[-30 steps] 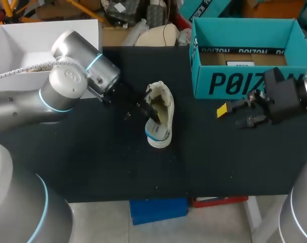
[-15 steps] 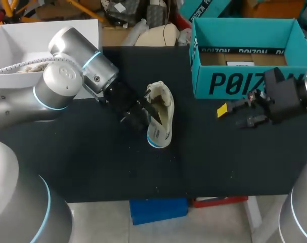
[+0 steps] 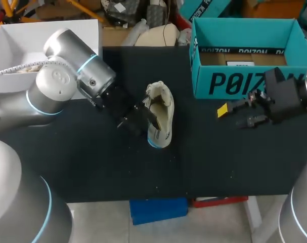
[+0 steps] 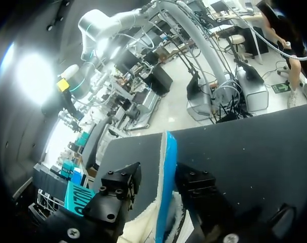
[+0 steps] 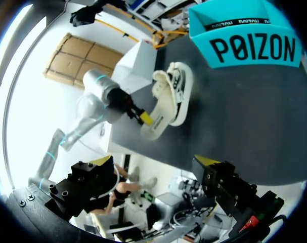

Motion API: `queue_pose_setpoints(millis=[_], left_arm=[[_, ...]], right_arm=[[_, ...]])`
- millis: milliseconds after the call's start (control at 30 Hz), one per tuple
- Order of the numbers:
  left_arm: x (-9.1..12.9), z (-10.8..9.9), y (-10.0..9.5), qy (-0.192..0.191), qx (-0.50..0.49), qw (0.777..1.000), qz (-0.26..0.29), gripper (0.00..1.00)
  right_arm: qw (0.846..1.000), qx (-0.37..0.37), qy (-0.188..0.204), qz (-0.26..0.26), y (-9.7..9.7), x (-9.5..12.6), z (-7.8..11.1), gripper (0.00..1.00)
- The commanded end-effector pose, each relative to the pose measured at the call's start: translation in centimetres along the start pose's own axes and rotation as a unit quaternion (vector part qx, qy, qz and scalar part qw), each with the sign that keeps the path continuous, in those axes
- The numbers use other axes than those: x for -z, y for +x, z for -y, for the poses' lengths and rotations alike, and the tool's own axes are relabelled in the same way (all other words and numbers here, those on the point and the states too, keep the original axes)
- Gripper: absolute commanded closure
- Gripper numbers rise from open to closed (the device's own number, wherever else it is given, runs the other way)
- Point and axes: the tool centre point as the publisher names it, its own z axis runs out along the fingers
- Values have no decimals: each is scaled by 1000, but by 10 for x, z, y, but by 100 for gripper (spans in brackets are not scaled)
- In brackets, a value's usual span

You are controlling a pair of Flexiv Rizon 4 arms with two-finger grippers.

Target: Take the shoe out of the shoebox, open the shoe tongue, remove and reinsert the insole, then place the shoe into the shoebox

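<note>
A cream shoe (image 3: 163,104) lies on the black table (image 3: 92,167) at its middle. Its white insole with a blue underside (image 3: 156,138) sticks out at the end nearer the front edge. My left gripper (image 3: 145,119) is against the shoe's left side. In the left wrist view the insole's edge (image 4: 166,177) stands between the open fingers (image 4: 122,183), with a gap on one side. The right wrist view shows the shoe (image 5: 174,93) and the left gripper's yellow tip beside it. My right gripper (image 3: 229,114) hangs open and empty in front of the teal shoebox (image 3: 244,83).
The teal shoebox (image 5: 252,38) stands open at the back right, with cardboard inside. A white open box (image 3: 16,43) sits at the back left, behind my left arm (image 3: 57,88). Bare black table stretches along the front edge.
My left gripper's fingers have spread apart and let go of the insole, and the gripper has slid a little toward the front. The insole sits higher out of the shoe. The right arm has not moved.
</note>
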Motion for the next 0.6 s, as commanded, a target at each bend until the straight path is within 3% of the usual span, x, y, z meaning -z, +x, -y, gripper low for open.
queue_pose_setpoints(millis=[33,67,100,367,600], left_arm=[[4,8,0,-4,1,1000,-2,65],[4,8,1,-5,0,1000,-5,79],[4,7,2,-4,2,1000,-6,100],[3,-4,3,0,4,1000,-8,100],[4,-28,1,0,3,1000,17,100]], right_arm=[[1000,0,0,1,0,0,0,0],[1000,0,0,1,0,0,0,0],[1000,0,0,1,0,0,0,0],[1000,0,0,1,0,0,0,0],[1000,0,0,1,0,0,0,0]])
